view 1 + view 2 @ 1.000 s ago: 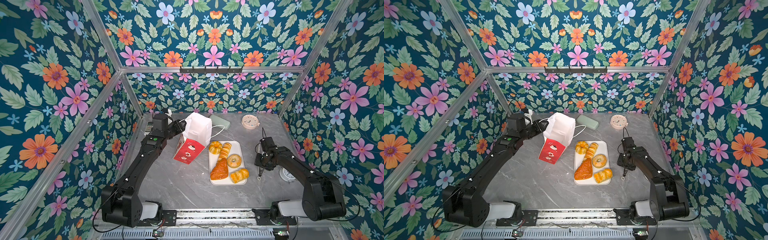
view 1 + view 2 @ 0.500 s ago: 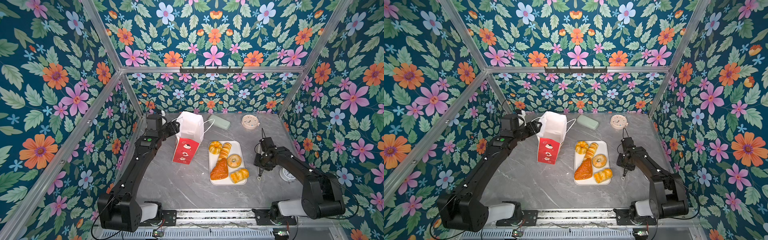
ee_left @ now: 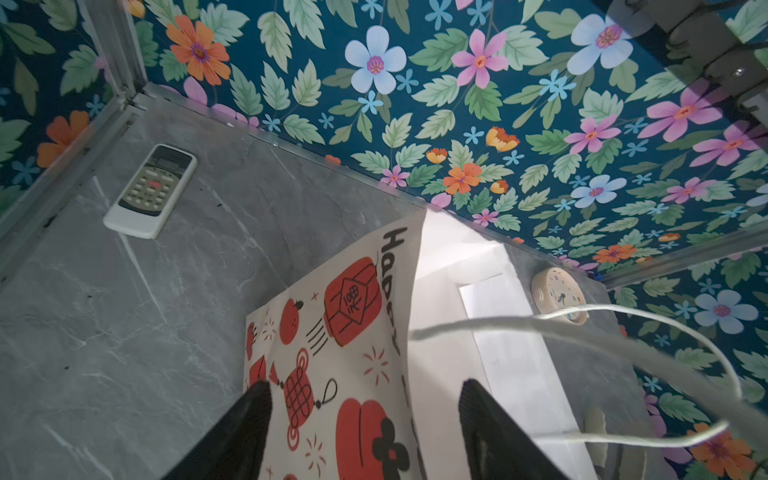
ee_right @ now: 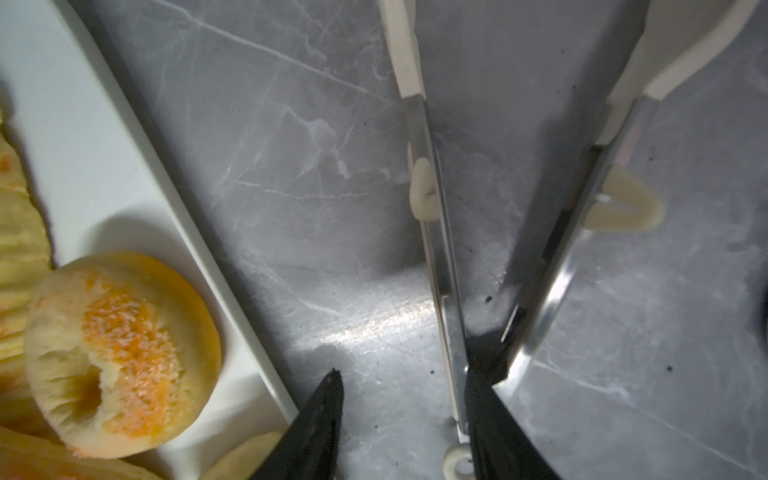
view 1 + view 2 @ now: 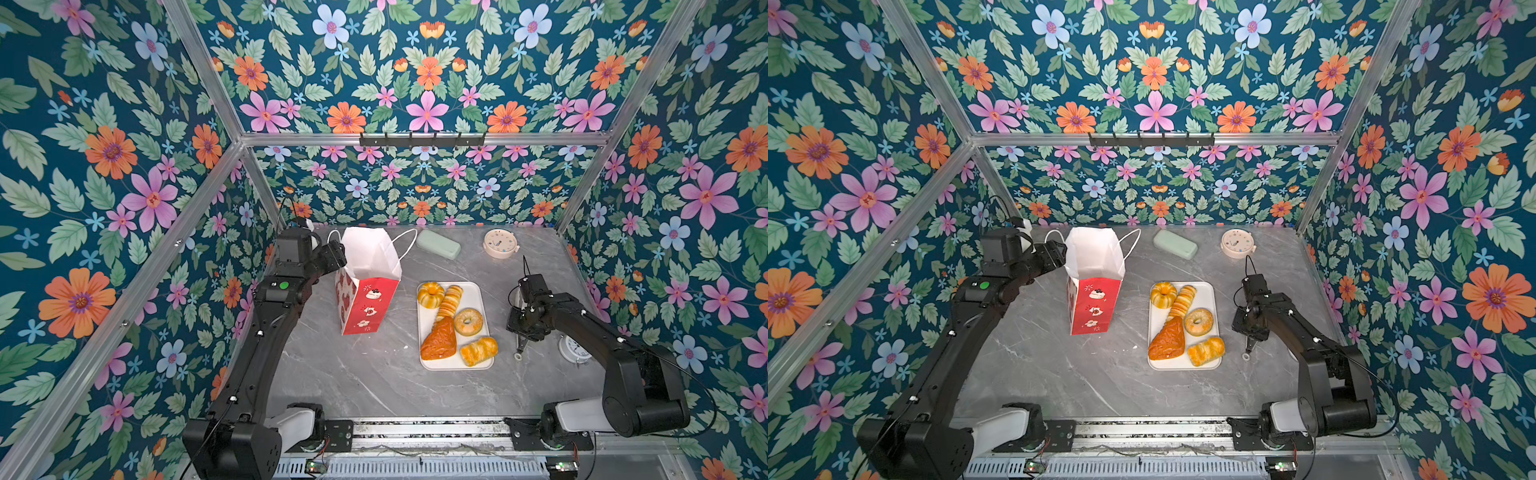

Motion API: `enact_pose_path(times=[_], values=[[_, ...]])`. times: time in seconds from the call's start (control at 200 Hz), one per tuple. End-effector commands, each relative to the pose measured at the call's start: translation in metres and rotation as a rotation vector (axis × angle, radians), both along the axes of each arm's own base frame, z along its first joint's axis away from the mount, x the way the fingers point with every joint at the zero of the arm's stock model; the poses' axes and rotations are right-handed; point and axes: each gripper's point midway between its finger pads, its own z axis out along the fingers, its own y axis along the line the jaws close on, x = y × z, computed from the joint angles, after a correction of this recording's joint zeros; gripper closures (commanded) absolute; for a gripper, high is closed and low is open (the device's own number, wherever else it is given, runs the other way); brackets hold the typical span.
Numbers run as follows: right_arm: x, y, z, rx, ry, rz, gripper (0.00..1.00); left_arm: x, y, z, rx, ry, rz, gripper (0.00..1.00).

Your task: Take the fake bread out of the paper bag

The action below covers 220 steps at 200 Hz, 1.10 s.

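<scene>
The paper bag (image 5: 368,299) (image 5: 1096,303) stands upright, mouth open; only white paper shows inside. My left gripper (image 5: 337,254) (image 5: 1059,251) is at its left rim. In the left wrist view it (image 3: 365,383) is open, with the bag's printed wall (image 3: 332,332) between the spread fingers. The fake bread lies on a white tray (image 5: 478,291): fluted bun (image 5: 430,294), long loaf (image 5: 449,301), bagel (image 5: 468,321) (image 4: 120,353), croissant (image 5: 439,340), twisted roll (image 5: 478,351). My right gripper (image 5: 521,332) (image 4: 401,374) hangs open right of the tray, bare table between its fingers.
Metal tongs (image 4: 436,249) (image 5: 519,347) lie on the table under my right gripper, against one finger. A green case (image 5: 438,244) and a cream alarm clock (image 5: 500,244) sit at the back, a white clock (image 5: 575,349) by the right arm, a remote (image 3: 151,191) in the back left corner.
The bag has shifted left and gone from tilted to upright. My left gripper moved left with it and has opened wider. The right arm has not moved.
</scene>
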Motion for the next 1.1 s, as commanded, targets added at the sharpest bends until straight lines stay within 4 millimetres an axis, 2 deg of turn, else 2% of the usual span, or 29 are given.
enact_pose_path(times=[0.0,0.145,0.25,0.295,0.41,0.515,0.6,0.685,0.76,0.945,1.04,1.095], values=[[0.002,0.001,0.003,-0.001,-0.006,0.015,0.51,-0.01,0.017,-0.005,0.085,0.027,0.057,0.21],[0.006,0.002,0.002,0.0,-0.006,0.022,0.51,-0.011,0.02,-0.017,0.098,0.047,0.059,0.21],[0.007,0.003,0.001,0.005,-0.006,0.025,0.51,-0.008,0.014,-0.025,0.077,0.045,0.038,0.23],[0.007,0.003,0.002,0.007,-0.007,0.025,0.51,-0.005,0.01,-0.02,0.055,0.025,0.027,0.25],[0.01,0.011,0.009,0.022,-0.032,0.059,0.51,0.003,-0.004,-0.001,-0.015,-0.039,-0.023,0.39],[0.015,0.029,0.027,0.02,-0.079,0.127,0.51,0.009,-0.012,0.011,-0.048,-0.069,-0.057,0.48],[0.021,0.047,0.046,0.02,-0.121,0.177,0.51,0.01,-0.014,0.013,-0.055,-0.075,-0.066,0.55],[0.031,0.071,0.07,0.06,-0.195,0.236,0.51,0.009,-0.014,0.012,-0.054,-0.071,-0.069,0.55],[0.042,0.098,0.099,0.104,-0.288,0.297,0.51,0.006,-0.013,0.011,-0.049,-0.065,-0.067,0.55],[0.069,0.183,0.188,0.27,-0.538,0.473,0.51,0.001,-0.01,0.005,-0.029,-0.052,-0.06,0.51],[0.08,0.225,0.222,0.411,-0.627,0.527,0.51,0.0,-0.01,0.0,-0.028,-0.044,-0.06,0.5],[0.083,0.247,0.232,0.504,-0.632,0.541,0.51,0.0,-0.011,0.0,-0.033,-0.049,-0.065,0.5]])
